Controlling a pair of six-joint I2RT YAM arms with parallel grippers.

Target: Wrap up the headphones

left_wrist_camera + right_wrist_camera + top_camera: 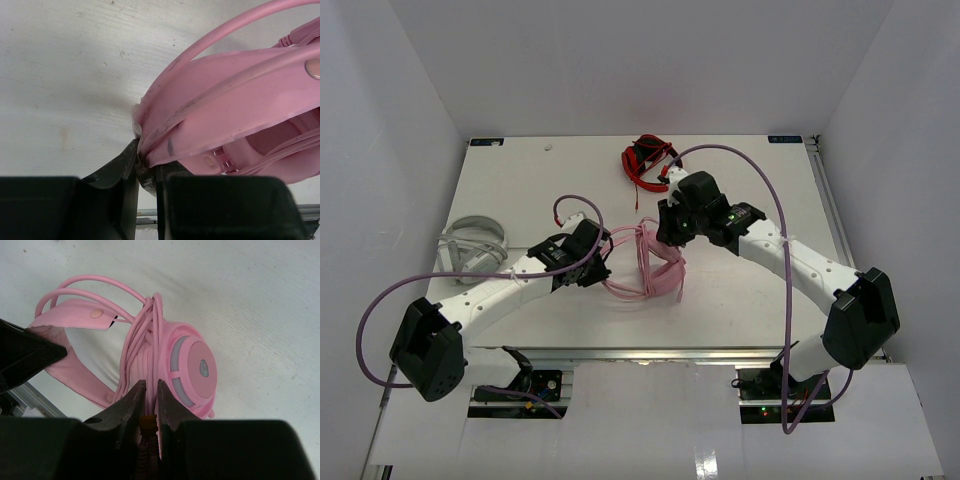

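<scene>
The pale pink headphones (645,265) are held up above mid-table with their thin pink cable (642,255) looped several times around them. My left gripper (600,262) is shut on the pink headband (220,95) at its left end. My right gripper (670,232) is shut on the cable's end, a ribbed plug piece (148,422) between the jaws, above the wound cable (145,335) and beside a round ear cup (195,370). The headband also shows in the right wrist view (75,315). The second ear cup is hidden.
Red-and-black headphones (648,160) lie at the back of the table. Light grey-white headphones (472,243) lie at the left edge. The left fingers (25,352) show at the left of the right wrist view. The table's front rail (220,212) is near.
</scene>
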